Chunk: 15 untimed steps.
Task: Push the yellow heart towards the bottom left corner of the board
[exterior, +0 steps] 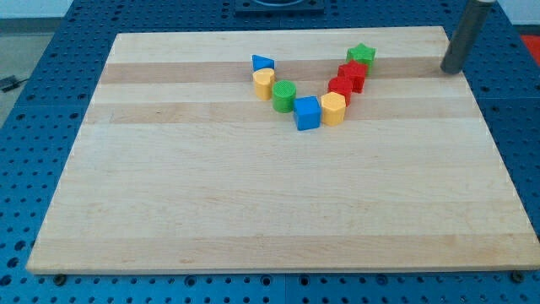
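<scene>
The yellow heart (pixel 263 84) sits in the upper middle of the wooden board (pixel 253 211), on the left arm of a V-shaped row of blocks. It touches the blue triangle (pixel 262 62) above it and the green round block (pixel 283 95) to its lower right. My tip (pixel 450 70) rests near the board's top right corner, far to the right of the heart and apart from every block.
The V continues with a blue cube (pixel 307 112) at its bottom, a yellow hexagon (pixel 334 108), two red blocks (pixel 341 89) (pixel 353 74) and a green star (pixel 361 56) at the upper right. A blue perforated table (pixel 51 51) surrounds the board.
</scene>
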### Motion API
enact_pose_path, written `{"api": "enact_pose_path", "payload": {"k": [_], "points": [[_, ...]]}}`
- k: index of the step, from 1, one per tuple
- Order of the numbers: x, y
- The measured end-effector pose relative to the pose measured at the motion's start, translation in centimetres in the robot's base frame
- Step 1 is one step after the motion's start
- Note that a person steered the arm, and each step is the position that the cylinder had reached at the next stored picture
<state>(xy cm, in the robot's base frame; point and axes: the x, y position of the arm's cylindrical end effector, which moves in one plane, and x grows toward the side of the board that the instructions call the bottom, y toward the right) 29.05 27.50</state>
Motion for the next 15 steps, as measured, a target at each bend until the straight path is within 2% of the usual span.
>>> {"api": "enact_pose_path", "payload": {"k": [1,2,3,4,5,6,7,8,10,12,13,14,15], "points": [[-3.5,-2.8],[-6.0,-9.6],[-5.6,-19.0],[-0.6,-25.0],[2.3,-27.7],[4.3,-34.3],[8.7,-40.8],[9.4,-42.3],[6.3,-39.7],[2.4,-30.0],[-1.7,-29.9],[-2.7,-33.2],[0.9,-36.7]]}}
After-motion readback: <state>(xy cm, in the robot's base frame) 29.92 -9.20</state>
